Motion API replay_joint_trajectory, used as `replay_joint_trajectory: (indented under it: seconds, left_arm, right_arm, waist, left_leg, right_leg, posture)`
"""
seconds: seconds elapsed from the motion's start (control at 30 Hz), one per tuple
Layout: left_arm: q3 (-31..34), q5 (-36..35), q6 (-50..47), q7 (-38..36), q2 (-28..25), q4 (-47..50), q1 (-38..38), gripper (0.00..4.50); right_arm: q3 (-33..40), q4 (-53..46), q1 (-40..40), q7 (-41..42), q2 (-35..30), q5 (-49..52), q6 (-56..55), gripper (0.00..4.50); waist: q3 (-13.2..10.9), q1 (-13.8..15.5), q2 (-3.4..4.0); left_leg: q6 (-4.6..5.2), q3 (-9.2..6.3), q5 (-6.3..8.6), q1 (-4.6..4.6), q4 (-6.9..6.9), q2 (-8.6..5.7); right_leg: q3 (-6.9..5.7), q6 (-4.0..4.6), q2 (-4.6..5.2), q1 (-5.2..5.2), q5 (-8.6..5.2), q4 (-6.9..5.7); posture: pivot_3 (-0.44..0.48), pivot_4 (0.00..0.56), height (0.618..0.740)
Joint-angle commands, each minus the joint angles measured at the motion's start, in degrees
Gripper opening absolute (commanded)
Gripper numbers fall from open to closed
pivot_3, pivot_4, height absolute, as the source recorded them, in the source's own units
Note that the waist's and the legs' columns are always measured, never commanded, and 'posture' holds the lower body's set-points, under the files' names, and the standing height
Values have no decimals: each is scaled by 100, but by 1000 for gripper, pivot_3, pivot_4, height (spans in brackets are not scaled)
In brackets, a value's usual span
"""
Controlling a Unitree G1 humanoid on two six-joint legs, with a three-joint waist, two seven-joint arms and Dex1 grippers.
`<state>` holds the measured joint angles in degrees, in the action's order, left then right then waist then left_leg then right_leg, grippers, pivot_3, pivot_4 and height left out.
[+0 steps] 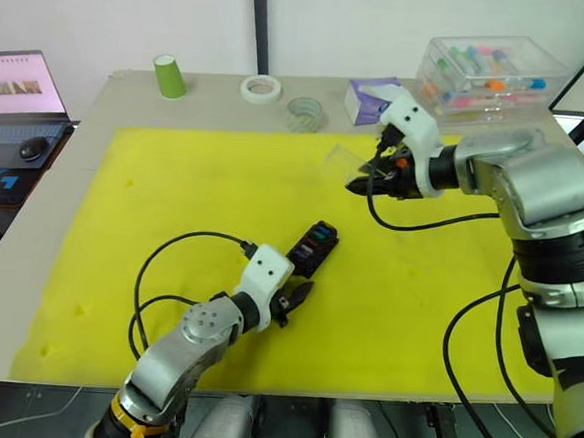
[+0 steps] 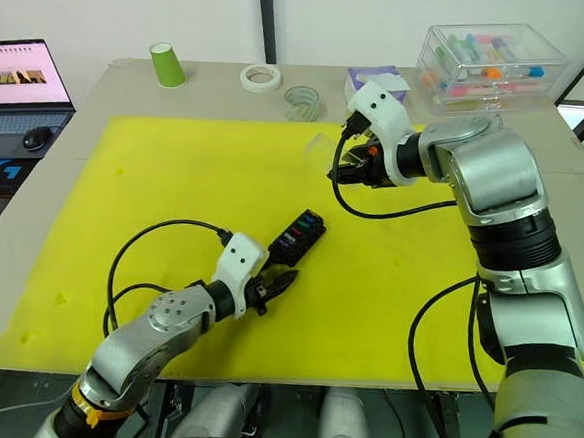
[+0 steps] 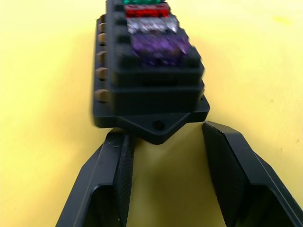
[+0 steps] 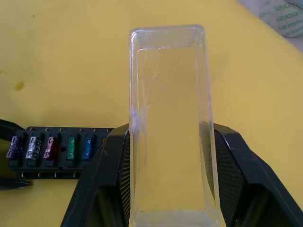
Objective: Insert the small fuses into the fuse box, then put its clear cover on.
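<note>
The black fuse box [image 1: 313,248] lies on the yellow mat [image 1: 194,182], with several small fuses [image 3: 158,47] seated in its slots: purple, grey, red, green and blue. My left gripper [image 1: 296,298] is open at the box's near end, its fingers [image 3: 227,161] on either side of the end tab. My right gripper [image 1: 360,184] hovers above the mat's far side, shut on the clear cover [image 4: 170,123]. The cover sticks out past the fingertips. In the right wrist view the fuse box [image 4: 57,149] shows below and beside the cover.
Behind the mat stand a green cup [image 1: 169,75], two tape rolls [image 1: 261,88] [image 1: 304,113], a purple packet [image 1: 371,99] and a large clear drawer box [image 1: 492,78]. A laptop [image 1: 20,90] and mouse [image 1: 33,147] sit off the table's left side.
</note>
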<state>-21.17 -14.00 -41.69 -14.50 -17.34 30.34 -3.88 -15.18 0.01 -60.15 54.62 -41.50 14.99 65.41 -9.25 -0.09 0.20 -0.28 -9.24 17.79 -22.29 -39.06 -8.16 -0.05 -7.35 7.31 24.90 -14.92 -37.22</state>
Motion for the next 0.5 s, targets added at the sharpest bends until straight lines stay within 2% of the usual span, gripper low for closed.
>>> replay_joint_trajectory:
  seconds: [0.03,0.1,0.3,0.5]
  left_arm:
    - [281,304,15,122,-263,-102,373,3543]
    - [375,366,150,286,-216,-4,570,4202]
    - [446,532,397,512,-5,49,781,4202]
    - [464,683,699,506,112,-361,589,4202]
  right_arm:
    - [190,-254,-50,-56,10,96,-108,1881]
    - [194,-265,-44,-71,18,119,-117,1881]
    - [156,-240,-64,-91,9,157,-203,1881]
    - [122,-194,-79,-98,26,147,-281,1881]
  waist:
    - [0,-16,0]
    - [0,-41,0]
    - [0,-45,0]
    - [0,-26,0]
  left_leg:
    - [0,0,0,0,0,0]
    - [0,0,0,0,3,0]
    - [0,0,0,0,5,1]
    - [0,0,0,0,5,0]
  right_leg:
    - [1,0,0,0,0,0]
    - [2,0,0,0,0,2]
    - [2,0,1,0,0,4]
    - [2,1,0,0,0,4]
  posture:
    - [0,150,740]
    - [0,150,740]
    - [0,150,740]
    - [0,150,740]
